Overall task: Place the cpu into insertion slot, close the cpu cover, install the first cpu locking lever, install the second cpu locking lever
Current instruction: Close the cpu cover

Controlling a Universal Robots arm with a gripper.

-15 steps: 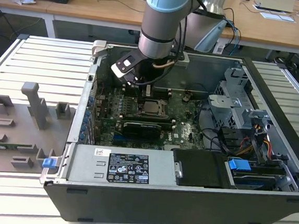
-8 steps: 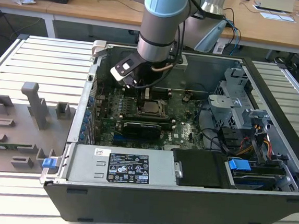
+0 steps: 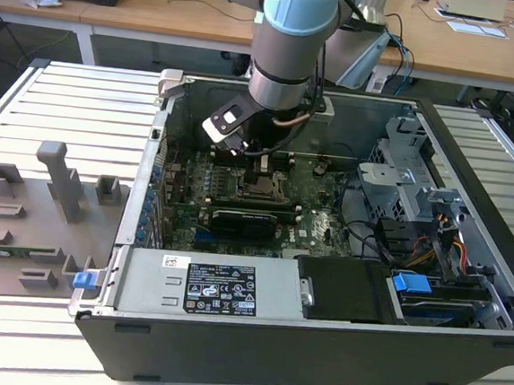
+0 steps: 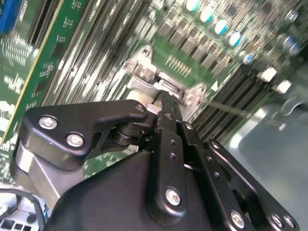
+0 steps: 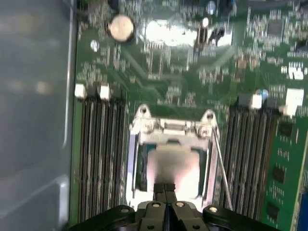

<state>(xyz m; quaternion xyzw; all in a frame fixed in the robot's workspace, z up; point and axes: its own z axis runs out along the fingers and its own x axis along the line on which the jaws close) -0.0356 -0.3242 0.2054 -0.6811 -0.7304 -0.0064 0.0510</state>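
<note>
My gripper [image 5: 166, 190] is down inside the case [image 3: 315, 351], in the upper middle of the exterior view. Its fingers are pressed flat together with nothing visible between them. I judge I carry them that way so the narrow tip can push on metal parts, not grasp.

In the first wrist view the tip sits at the near edge of the slot [image 3: 262, 189], right at the cpu [image 5: 175, 163]. The cpu lies flat in the slot, its pale top facing up. The cover [image 5: 168, 129] looks folded down around it, the chip showing through the window. A thin lever [image 5: 220, 163] runs along one side of the slot, and I cannot tell if it is latched.

The case holds the board [image 3: 322, 225], and the slot holds the cpu. A grey tray [image 3: 18, 253] of fixtures lies at the exterior view's left.
</note>
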